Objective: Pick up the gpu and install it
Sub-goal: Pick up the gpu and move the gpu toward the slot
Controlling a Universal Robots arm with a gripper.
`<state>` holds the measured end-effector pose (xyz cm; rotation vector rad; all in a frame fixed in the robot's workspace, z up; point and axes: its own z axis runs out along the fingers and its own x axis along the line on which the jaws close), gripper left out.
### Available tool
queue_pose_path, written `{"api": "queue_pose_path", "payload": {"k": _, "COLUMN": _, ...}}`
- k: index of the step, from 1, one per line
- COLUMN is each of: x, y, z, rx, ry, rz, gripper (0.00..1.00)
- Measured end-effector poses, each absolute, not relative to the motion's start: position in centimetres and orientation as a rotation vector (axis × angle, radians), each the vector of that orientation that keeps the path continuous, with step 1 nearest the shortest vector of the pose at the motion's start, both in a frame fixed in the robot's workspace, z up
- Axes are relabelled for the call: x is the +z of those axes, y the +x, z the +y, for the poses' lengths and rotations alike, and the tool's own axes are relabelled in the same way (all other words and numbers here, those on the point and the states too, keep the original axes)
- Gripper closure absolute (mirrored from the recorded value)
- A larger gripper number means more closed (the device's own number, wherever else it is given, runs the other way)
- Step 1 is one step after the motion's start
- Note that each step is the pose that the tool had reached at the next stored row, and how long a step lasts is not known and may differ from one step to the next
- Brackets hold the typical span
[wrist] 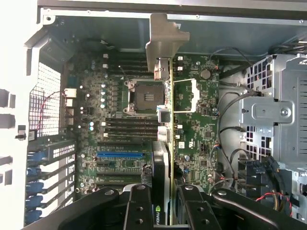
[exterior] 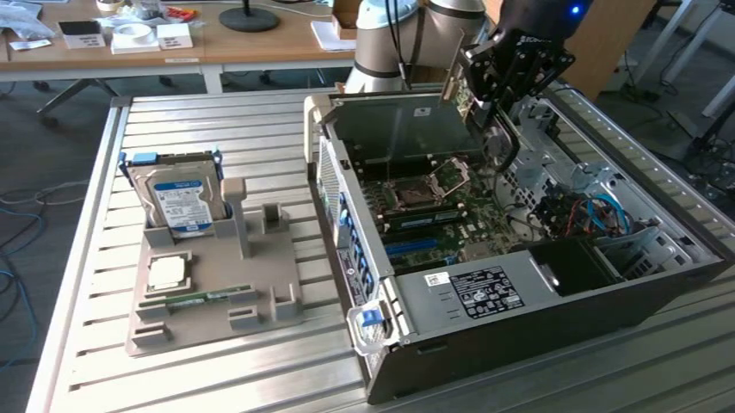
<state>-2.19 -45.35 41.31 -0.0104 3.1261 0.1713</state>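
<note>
One slatted metal tabletop carries everything I am watching. Biggest on it is the open computer case, lying on its side toward the exterior view's right, with the motherboard facing up. Toward the exterior view's left, near the case, sits a gray holder tray. A hard drive with a blue label stands upright in the tray, and a thin memory stick lies flat in it. The end effector hangs over the far end of the case, its jaws drawn partway together and clamped on the gpu. From the wrist view I see the card edge-on between the black fingers, held above the motherboard. It is still turned crosswise to the slots, and a blue slot is near it.
</note>
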Motion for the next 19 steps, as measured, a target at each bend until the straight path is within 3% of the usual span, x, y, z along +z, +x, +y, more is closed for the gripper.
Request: {"api": "queue_pose_path", "payload": {"k": 19, "x": 41.3, "y": 0.5, "z": -45.4, "rx": 0.172, "ry": -0.01, "rz": 3.126, "gripper": 0.73}}
